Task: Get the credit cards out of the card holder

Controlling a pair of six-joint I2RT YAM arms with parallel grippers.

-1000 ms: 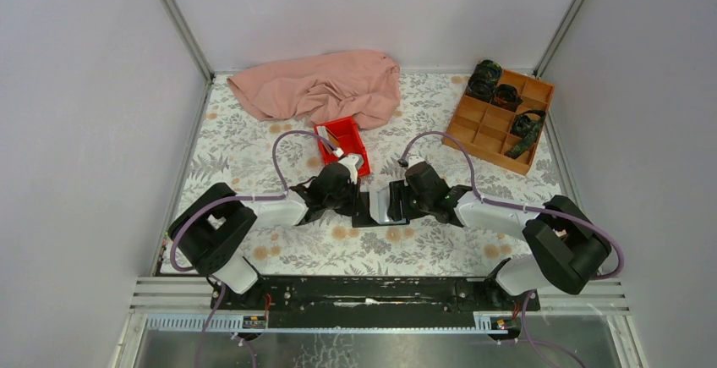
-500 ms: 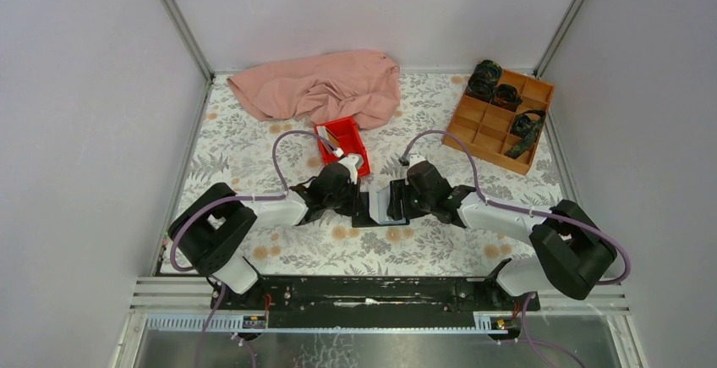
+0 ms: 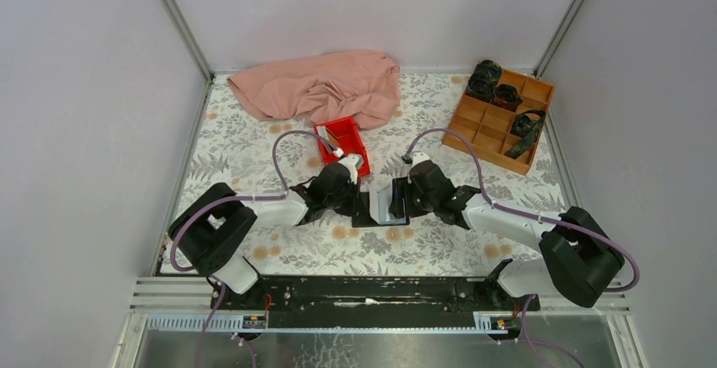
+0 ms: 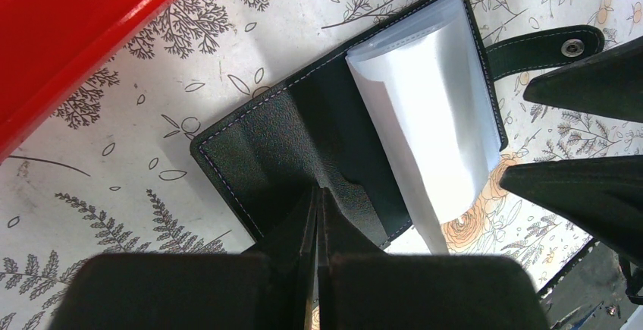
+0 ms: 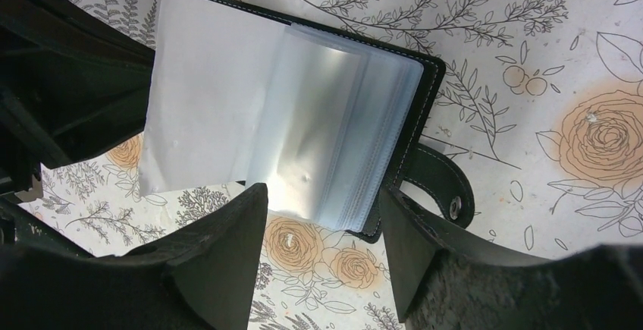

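Card holder (image 3: 382, 205) lies open at table (image 3: 254, 148) centre, black covers down, a fan of clear plastic sleeves (image 5: 318, 140) on its right half, snap strap (image 5: 440, 186) sticking out past that half. Left gripper (image 4: 315, 201) at its 9 o'clock, jaws fully together, tips on the left cover; a pinch cannot be told. Right gripper (image 5: 322, 193) at 3 o'clock, jaws wide, straddling the sleeve edge, holding nothing. Red tray (image 3: 342, 144) at 11 o'clock, pink cloth (image 3: 321, 85) beyond it, wooden box (image 3: 499, 123) at 2 o'clock.

left arm (image 3: 272, 209), right arm (image 3: 507, 218): black joints, white links | cables (image 3: 440, 134): purple | fingers (image 5: 220, 262): black, wedge-shaped
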